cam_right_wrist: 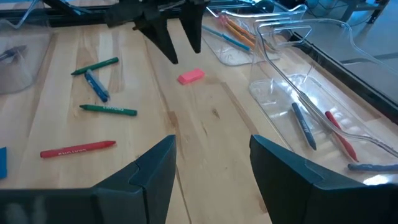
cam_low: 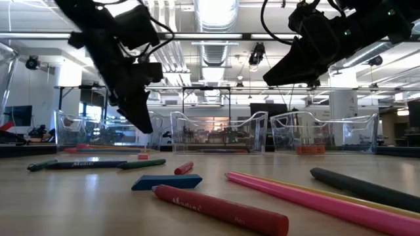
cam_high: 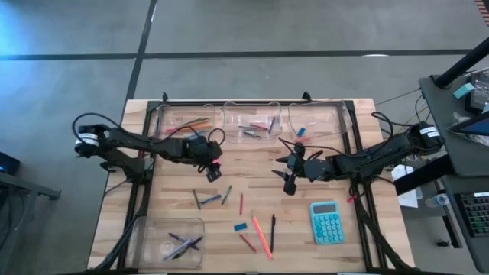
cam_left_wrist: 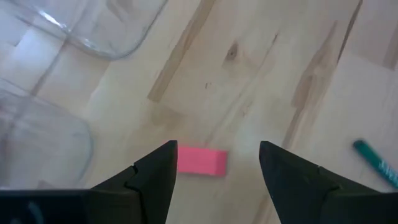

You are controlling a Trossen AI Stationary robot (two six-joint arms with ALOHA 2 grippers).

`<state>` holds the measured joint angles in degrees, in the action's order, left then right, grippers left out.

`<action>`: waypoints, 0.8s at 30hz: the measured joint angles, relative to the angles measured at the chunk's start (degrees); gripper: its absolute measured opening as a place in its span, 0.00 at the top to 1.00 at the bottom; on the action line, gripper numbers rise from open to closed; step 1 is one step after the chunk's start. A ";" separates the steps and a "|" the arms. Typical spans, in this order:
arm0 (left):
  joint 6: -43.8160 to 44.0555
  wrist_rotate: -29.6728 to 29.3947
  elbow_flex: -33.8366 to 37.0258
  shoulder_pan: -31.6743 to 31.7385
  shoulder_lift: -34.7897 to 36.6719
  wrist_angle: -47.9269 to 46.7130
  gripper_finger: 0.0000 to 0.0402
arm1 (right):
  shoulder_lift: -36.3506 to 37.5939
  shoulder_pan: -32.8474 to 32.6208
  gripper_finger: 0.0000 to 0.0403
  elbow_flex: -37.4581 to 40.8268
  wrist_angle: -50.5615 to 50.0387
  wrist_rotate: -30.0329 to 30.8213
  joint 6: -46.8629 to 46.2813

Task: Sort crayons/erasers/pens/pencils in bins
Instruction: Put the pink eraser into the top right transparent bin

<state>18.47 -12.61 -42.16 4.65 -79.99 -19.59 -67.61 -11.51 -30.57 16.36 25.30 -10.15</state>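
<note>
A pink eraser [cam_left_wrist: 201, 160] lies flat on the wooden table, also seen in the right wrist view [cam_right_wrist: 191, 76] and the low view [cam_low: 142, 157]. My left gripper [cam_left_wrist: 217, 149] hangs open just above it, fingers pointing down on either side without touching it [cam_high: 212, 173]. My right gripper [cam_high: 290, 182] is open and empty above the table's middle right [cam_right_wrist: 211, 168]. Three clear bins stand along the far edge: the left one [cam_high: 187, 122] holds pencils, the middle one [cam_high: 256, 122] crayons, the right one [cam_high: 317, 122] erasers. A fourth bin [cam_high: 170, 241] at the near left holds pens.
Loose on the table: green and blue crayons [cam_high: 210, 198], a thin red stick [cam_high: 241, 203], a blue eraser [cam_high: 240, 227], pink and orange pencils [cam_high: 262, 235], a black pen [cam_high: 272, 224], a red crayon [cam_high: 246, 242]. A teal calculator [cam_high: 327, 221] lies near right.
</note>
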 joint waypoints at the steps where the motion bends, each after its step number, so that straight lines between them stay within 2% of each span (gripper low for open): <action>1: 0.64 -0.37 1.66 -0.15 0.67 2.63 0.47 | 0.00 -0.12 0.52 0.00 -0.06 -0.02 -0.33; 4: 3.10 -1.50 6.90 -0.20 2.76 10.58 0.47 | 0.00 -0.38 0.52 0.07 -0.11 -0.06 -0.33; 9: 10.68 -7.11 14.73 -0.15 4.01 19.31 0.47 | 0.00 -0.50 0.52 0.07 0.15 -0.02 0.26; 15: 12.89 -8.04 19.50 -0.15 2.91 30.43 0.47 | 0.02 -0.48 0.52 0.07 0.22 0.02 0.28; 24: 18.91 -11.80 19.69 -0.11 -0.48 31.04 0.47 | 0.02 -0.50 0.52 0.07 0.20 0.15 0.28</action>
<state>37.38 -24.40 -22.47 4.54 -80.47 11.45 -67.59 -12.01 -30.50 16.56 25.45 -9.87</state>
